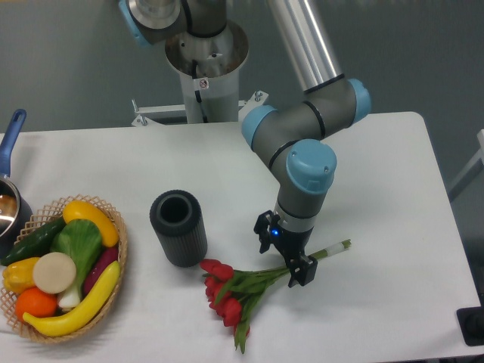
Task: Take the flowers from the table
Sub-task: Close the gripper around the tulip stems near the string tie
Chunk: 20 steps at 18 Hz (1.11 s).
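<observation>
Your gripper [286, 255] sits low over the tulip bunch [240, 290] stems on the white table [393, 189], jaws spread wide astride them. Ribbed dark cylinder vase [179, 228] stands just left of the blooms; vegetable basket [60, 270] and blue-handled pot [11, 189] far left.

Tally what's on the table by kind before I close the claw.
Flower bunches: 1, the flowers
Dark ribbed cylinders: 1
Baskets of vegetables: 1
Pots: 1, at the left edge
Total: 4
</observation>
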Each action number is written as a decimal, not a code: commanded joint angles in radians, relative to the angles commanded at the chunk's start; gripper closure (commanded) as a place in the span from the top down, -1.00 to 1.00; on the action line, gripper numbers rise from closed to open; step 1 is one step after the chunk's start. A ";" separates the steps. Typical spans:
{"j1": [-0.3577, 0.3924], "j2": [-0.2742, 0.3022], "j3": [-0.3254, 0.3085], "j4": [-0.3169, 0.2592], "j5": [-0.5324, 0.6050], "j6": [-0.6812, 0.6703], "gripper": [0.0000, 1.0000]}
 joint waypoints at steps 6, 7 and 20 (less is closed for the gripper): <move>-0.020 -0.022 0.000 0.000 0.000 -0.009 1.00; -0.026 -0.026 0.005 0.000 0.002 -0.014 1.00; -0.038 -0.048 0.012 0.002 0.002 -0.029 0.43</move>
